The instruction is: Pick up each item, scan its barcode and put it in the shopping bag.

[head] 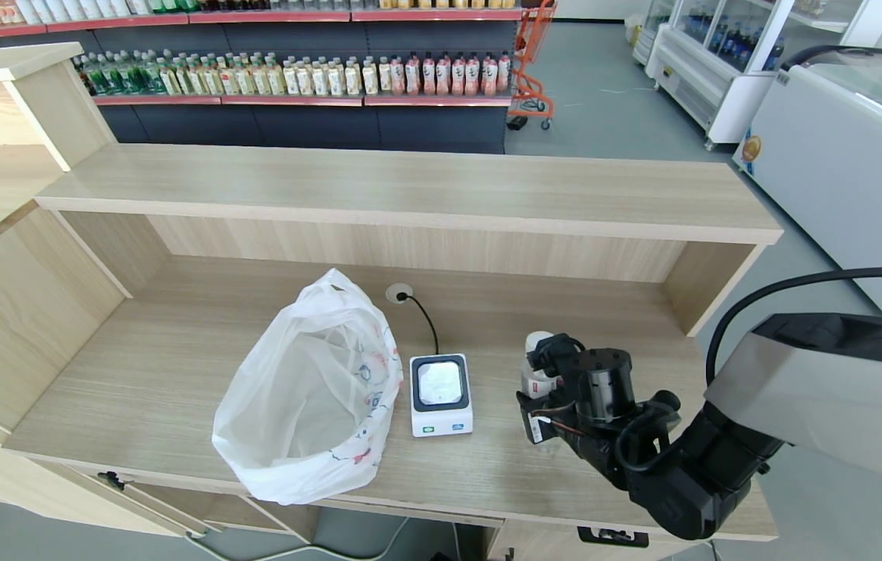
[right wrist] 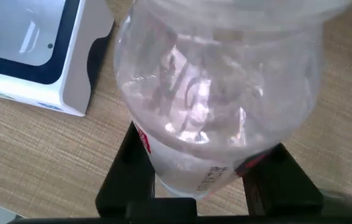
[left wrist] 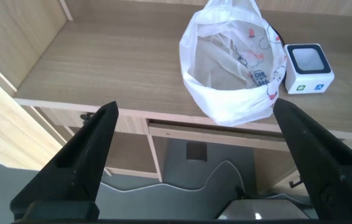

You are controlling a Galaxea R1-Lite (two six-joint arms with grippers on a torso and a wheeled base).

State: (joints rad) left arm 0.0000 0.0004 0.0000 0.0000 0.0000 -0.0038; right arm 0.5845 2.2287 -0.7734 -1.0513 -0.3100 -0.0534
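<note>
Clamping down with the right pincer [head: 541,409] on a clear bottle [head: 537,362] with a white cap, upright, over the right part of the tabletop [head: 176,358]. Pinching both sides of the see-through body, close to the red-and-white label band. Cannot tell whether lifted clear of the wood or resting on it. Just to the right of the scanner [head: 441,393], near it but apart. Looks like the pick-up step in hand, with the scan not yet done.

Over to the shopping bag [head: 308,397]: standing left of the scanner, just beside it and perhaps touching, with a wide-open mouth turned up and toward the front edge. Hovering off that front edge, higher than the tabletop: the left pincer [left wrist: 196,112], spread wide and holding nothing.

Next, most likely: raise the bottle, carry it left over the scanner's glass window, and turn the label band to face the barcode down at that window. Calls for care here, with a slick, round body likely to twist in the grip, and a barcode somewhere on a narrow band partly hidden from every view. Then on leftward past the scanner, over the bag's rim, and let go above the open mouth without snagging the thin plastic or catching the black cable [head: 425,319] behind the scanner.
</note>
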